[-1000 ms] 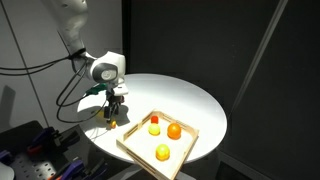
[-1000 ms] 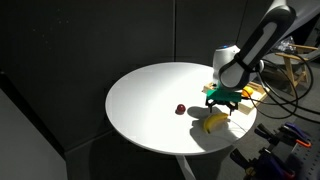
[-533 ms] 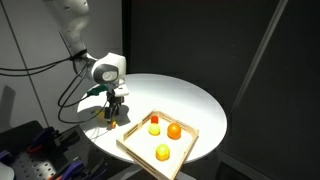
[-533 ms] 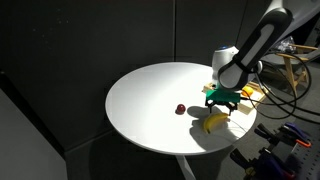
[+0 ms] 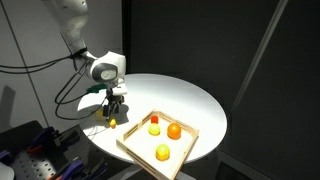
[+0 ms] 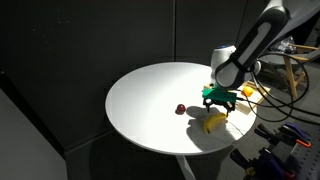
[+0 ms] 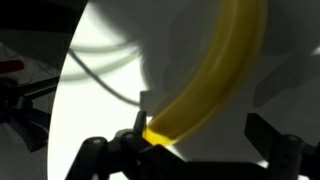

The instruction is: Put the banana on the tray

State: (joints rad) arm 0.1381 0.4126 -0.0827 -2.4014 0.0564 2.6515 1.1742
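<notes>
The gripper (image 6: 221, 103) hangs wide open, holding nothing, its dark fingers either side of the smooth, curved yellow banana (image 7: 222, 75) on the round white table (image 6: 150, 100). The square light-wood tray (image 5: 133, 149) lies near the gripper.

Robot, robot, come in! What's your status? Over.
Hand open, over banana. Banana on table, off tray. Tray holds three round fruits, space left.

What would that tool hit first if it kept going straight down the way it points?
Most likely the banana: the wrist view shows it right below the open tool, between its fingers, on the white table. How high the tool hangs above it is unclear.
</notes>
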